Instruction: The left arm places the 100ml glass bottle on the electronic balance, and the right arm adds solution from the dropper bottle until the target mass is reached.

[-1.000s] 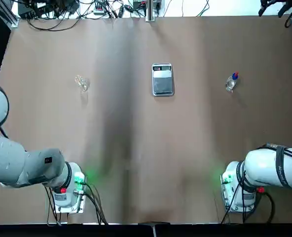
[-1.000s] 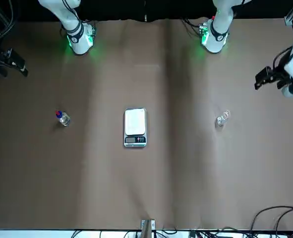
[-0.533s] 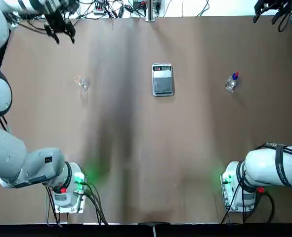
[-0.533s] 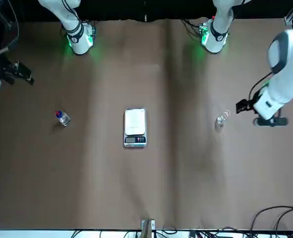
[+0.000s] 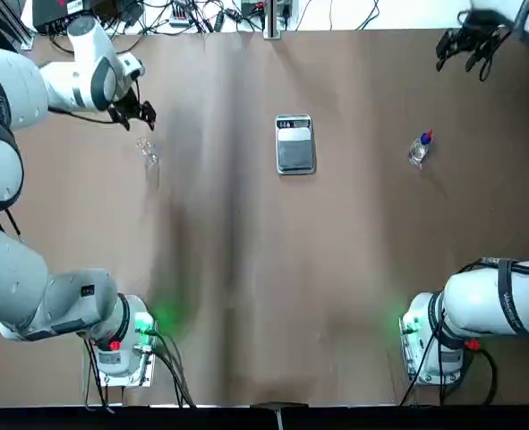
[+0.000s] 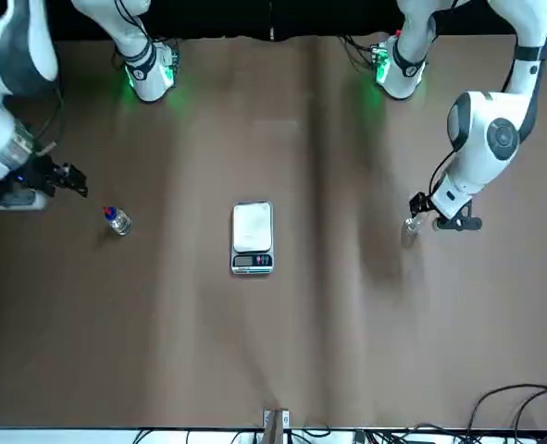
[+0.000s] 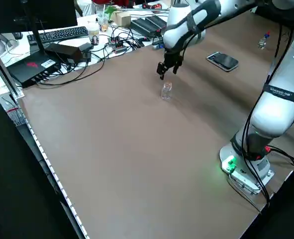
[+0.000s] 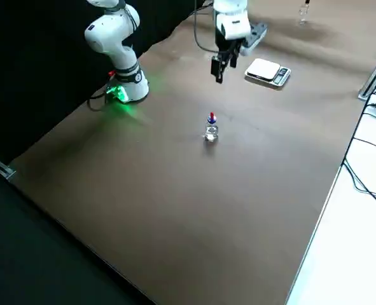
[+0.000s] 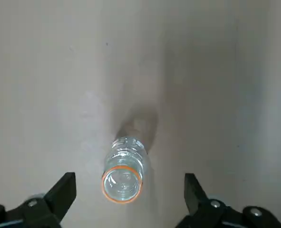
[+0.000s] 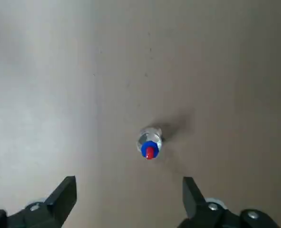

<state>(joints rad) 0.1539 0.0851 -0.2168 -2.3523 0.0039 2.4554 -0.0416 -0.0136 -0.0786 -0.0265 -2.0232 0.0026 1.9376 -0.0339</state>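
My left gripper [image 9: 130, 194] hangs open and empty above the glass bottle [image 9: 123, 171], which stands upright at lower centre of my wrist view, its mouth lying between my fingers' lines; height is hard to judge, but I should probably sink straight down. My right gripper [image 10: 130, 197], also open and empty, faces the dropper bottle [image 10: 150, 142]. The balance [image 5: 295, 145] sits at upper centre of the top view on the brown tabletop [image 5: 336, 233].

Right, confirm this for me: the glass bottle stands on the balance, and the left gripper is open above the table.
Not on the balance: the glass bottle stands on the table, as the left side view shows. The left gripper is indeed open above the table.
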